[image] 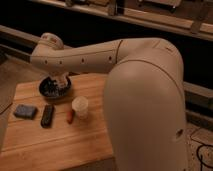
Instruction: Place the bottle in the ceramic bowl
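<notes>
The ceramic bowl (46, 90), round, glossy and black, sits at the back left of the wooden table (60, 145). My gripper (61, 83) hangs from the wrist end of the pale arm, high over the bowl's right half. A slim pale shape (62, 87) that looks like the bottle shows at the gripper, well above the bowl. I cannot tell whether it is held. The arm hides the bowl's far rim.
A white cup (79, 106) stands right of the bowl, with a small red item (70, 116) beside it. A black remote-like bar (47, 115) and a blue-grey pad (25, 111) lie at the left. My bulky arm (145, 100) covers the table's right side.
</notes>
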Controlling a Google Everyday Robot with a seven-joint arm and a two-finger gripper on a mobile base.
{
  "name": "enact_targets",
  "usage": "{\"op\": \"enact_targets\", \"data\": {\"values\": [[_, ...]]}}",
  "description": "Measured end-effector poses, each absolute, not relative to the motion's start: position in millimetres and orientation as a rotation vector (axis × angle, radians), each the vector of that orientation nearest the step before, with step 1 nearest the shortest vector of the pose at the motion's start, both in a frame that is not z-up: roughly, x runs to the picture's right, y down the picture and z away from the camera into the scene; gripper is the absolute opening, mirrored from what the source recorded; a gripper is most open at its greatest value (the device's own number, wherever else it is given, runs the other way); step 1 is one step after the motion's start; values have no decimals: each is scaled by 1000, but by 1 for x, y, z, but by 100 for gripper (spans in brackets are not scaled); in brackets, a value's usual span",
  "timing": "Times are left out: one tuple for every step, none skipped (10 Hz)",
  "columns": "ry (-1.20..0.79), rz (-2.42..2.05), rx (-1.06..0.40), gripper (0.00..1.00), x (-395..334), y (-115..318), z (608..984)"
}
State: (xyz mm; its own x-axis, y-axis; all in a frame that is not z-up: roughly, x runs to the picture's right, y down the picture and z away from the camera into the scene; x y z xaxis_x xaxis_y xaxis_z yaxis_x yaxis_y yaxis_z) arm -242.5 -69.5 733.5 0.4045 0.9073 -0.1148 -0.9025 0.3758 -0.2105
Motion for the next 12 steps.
{"op": "enact_targets", "data": {"values": [[-21, 1141, -266, 0, -253, -65, 734], [-20, 1129, -273, 0, -260, -61, 735], [-15, 1107, -289, 0, -275, -54, 738], [-8, 1092, -296, 0, -283, -50, 742], [2, 1075, -299, 0, -292, -47, 748], [14, 1060, -300, 0, -300, -46, 755], [24, 1052, -299, 0, -303, -46, 761], [37, 1047, -296, 0, -307, -48, 769], [44, 1048, -291, 0, -309, -51, 775], [55, 1050, -285, 0, -311, -56, 784], [63, 1053, -280, 0, -311, -59, 790], [72, 1054, -278, 0, -311, -61, 796]]}}
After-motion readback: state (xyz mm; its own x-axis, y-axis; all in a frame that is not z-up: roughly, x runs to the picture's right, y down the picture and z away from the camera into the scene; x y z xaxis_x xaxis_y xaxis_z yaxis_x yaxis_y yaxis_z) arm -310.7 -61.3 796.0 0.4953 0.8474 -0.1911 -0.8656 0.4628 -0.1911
